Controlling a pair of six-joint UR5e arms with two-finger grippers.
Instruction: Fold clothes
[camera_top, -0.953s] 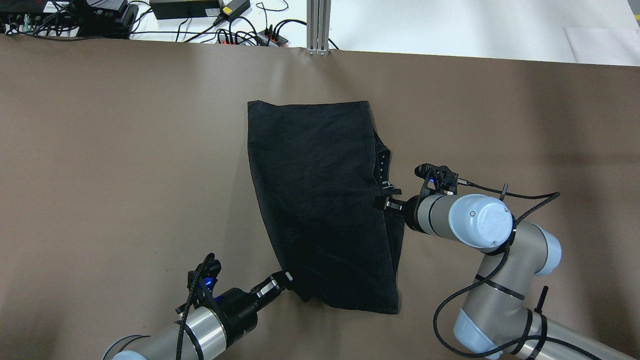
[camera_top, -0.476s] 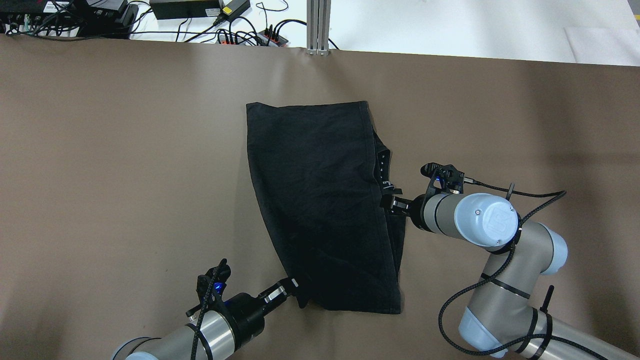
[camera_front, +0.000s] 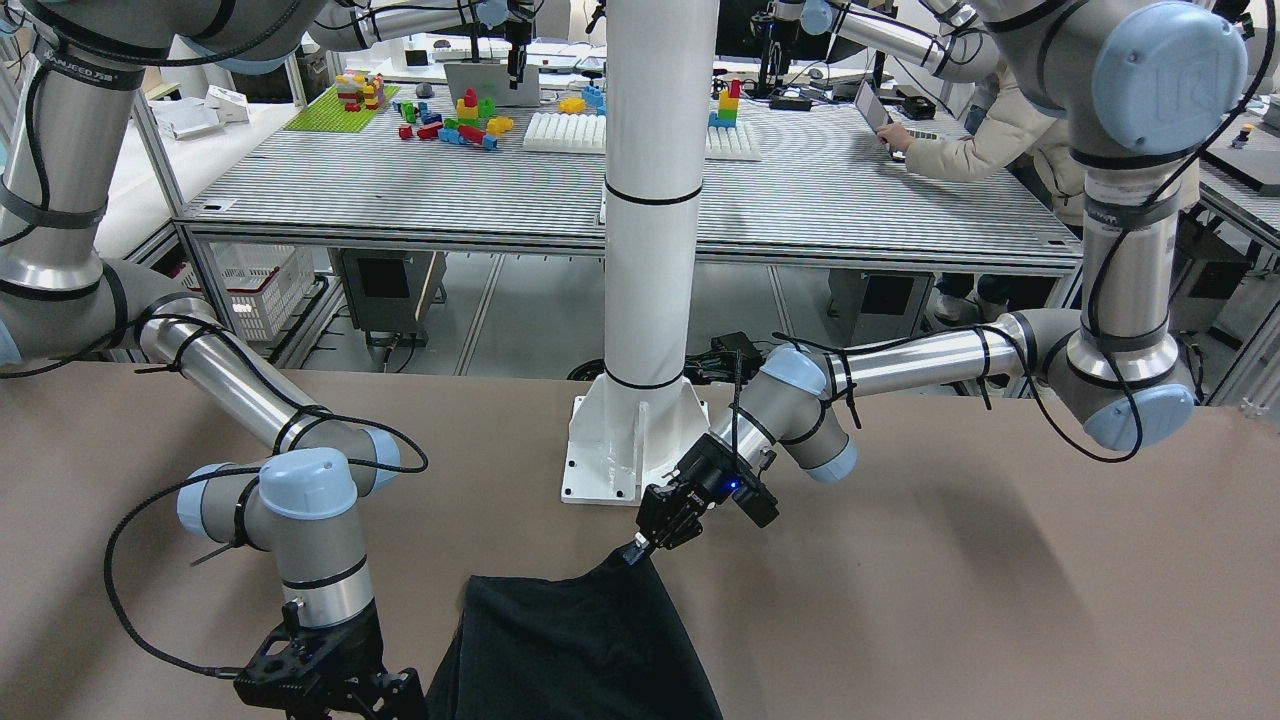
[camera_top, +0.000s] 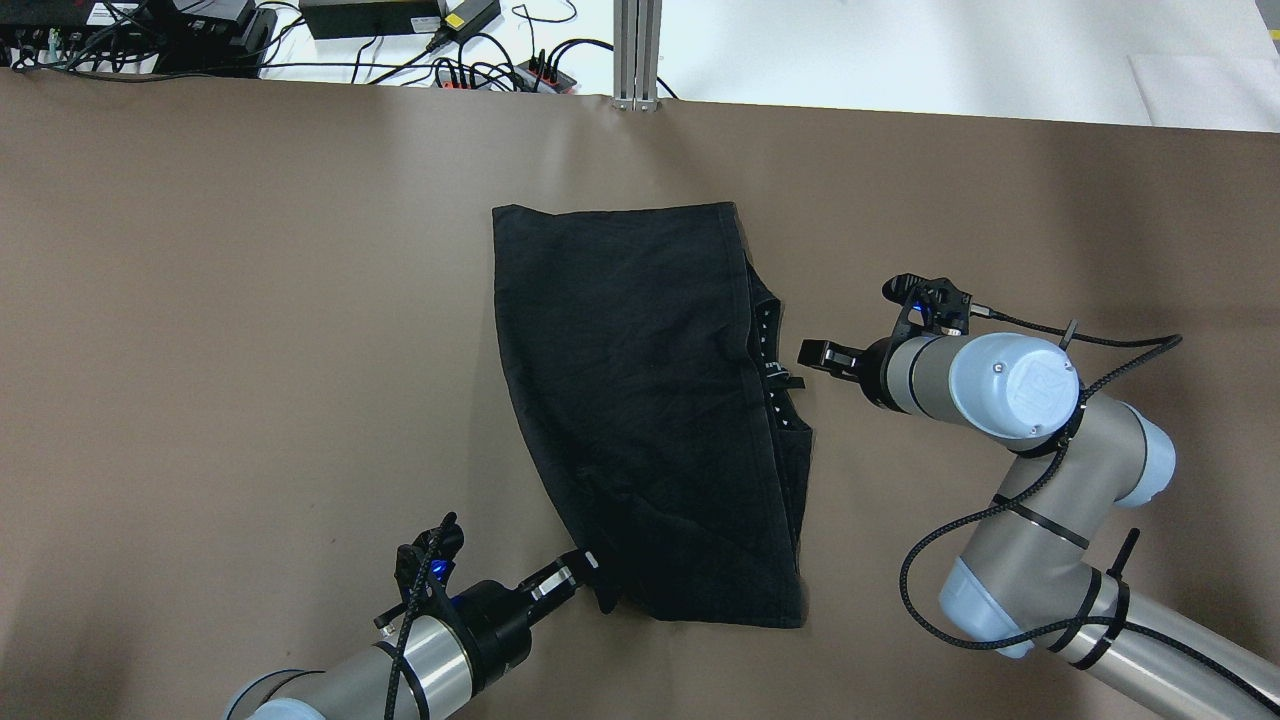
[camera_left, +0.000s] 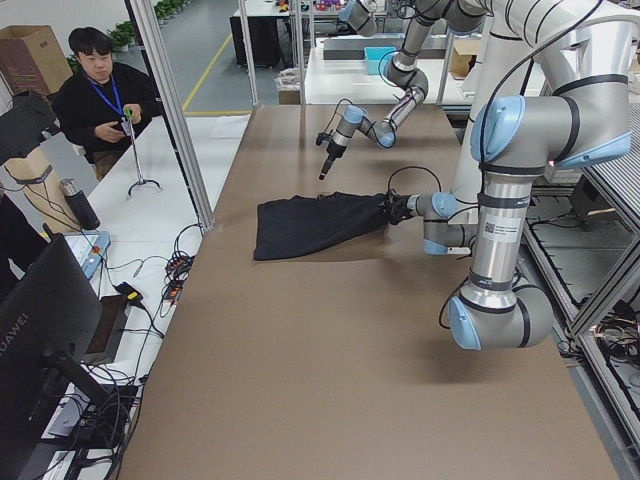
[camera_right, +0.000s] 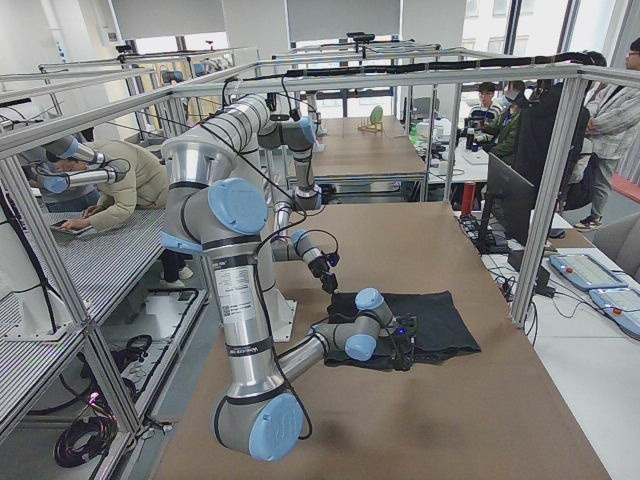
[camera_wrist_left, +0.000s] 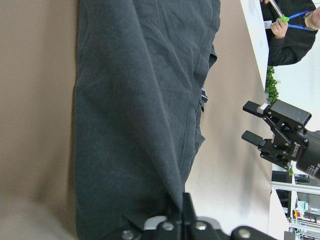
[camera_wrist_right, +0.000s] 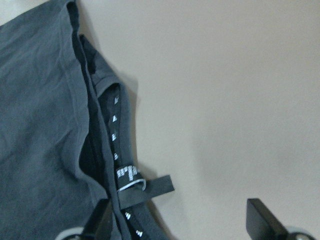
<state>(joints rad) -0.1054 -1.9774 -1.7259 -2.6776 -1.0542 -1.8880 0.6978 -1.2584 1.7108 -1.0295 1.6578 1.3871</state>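
Overhead exterior view: one brown counter (camera_top: 250, 300) with one black, finely ribbed, roughly rectangular fabric garment (camera_top: 640, 400) lying at its middle. The garment is doubled over on itself, and one long side slants. Two silver and pale-blue robot arms reach toward the garment, one from each side.

The left end effector (camera_top: 590, 568) is at the garment's corner nearest the robot. Its two fingers are closed tight on a pinch of that corner, which rises in a small peak.

The right end effector (camera_top: 812, 353) is just beside the garment's edge on the robot's right, apart from the cloth. Its two fingers are spread wide with nothing between them.

Along that same edge, one inner band dotted with small white marks shows. One short black tab (camera_wrist_right: 147, 187) sticks out from it over the counter.

One white round pillar (camera_front: 655, 250) on a square base stands just behind the garment, on the robot's side.
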